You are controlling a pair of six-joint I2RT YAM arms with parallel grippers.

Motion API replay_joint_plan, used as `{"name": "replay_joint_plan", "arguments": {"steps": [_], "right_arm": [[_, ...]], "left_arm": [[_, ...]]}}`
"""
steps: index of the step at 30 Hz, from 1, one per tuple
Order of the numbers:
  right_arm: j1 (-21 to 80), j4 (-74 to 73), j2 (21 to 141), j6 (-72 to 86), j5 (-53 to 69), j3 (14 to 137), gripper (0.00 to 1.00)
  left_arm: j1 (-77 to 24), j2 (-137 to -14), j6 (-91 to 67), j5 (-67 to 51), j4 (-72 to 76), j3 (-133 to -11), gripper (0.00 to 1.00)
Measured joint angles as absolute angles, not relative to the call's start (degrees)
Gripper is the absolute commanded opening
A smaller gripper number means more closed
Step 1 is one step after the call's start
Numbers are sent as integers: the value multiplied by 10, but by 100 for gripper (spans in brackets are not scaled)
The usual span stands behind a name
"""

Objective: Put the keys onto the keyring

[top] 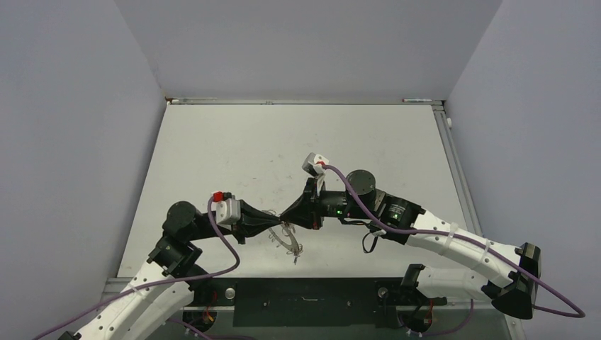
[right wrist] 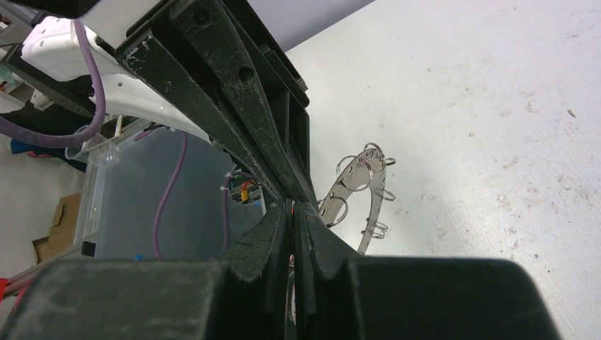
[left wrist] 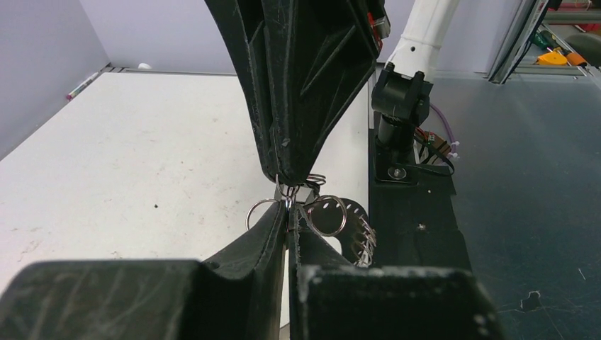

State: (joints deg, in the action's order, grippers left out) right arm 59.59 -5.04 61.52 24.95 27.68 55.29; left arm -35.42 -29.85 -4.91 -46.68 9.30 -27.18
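The two grippers meet tip to tip well above the table. The keyring (left wrist: pixel 356 221), a flat grey ring rimmed with thin wire loops (left wrist: pixel 327 214), hangs tilted right at their tips; it also shows as the keyring (right wrist: pixel 363 190) and the keyring (top: pixel 288 241). My left gripper (left wrist: pixel 289 210) is shut, with a wire loop pinched between its tips. My right gripper (right wrist: pixel 292 207) is shut too, and a loop of the ring hangs from its tips. In the top view the left gripper (top: pixel 278 222) and right gripper (top: pixel 288 214) touch. The keys are hidden in every view.
The white table (top: pixel 234 149) stretches behind the arms, bounded by grey walls. A black base plate (top: pixel 312 292) runs along the near edge, with the right arm's base (left wrist: pixel 400 99) on it.
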Motion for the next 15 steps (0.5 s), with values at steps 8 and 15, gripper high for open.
{"name": "replay_joint_plan", "arguments": {"steps": [8,15], "right_arm": [[597,-24,615,255,263,553,5],[597,-21,615,264,229,553,5]], "left_arm": [[-355,-259,-36,-434,85,-272,0],[-355,-234,-20,-392,74,-272,0]]}}
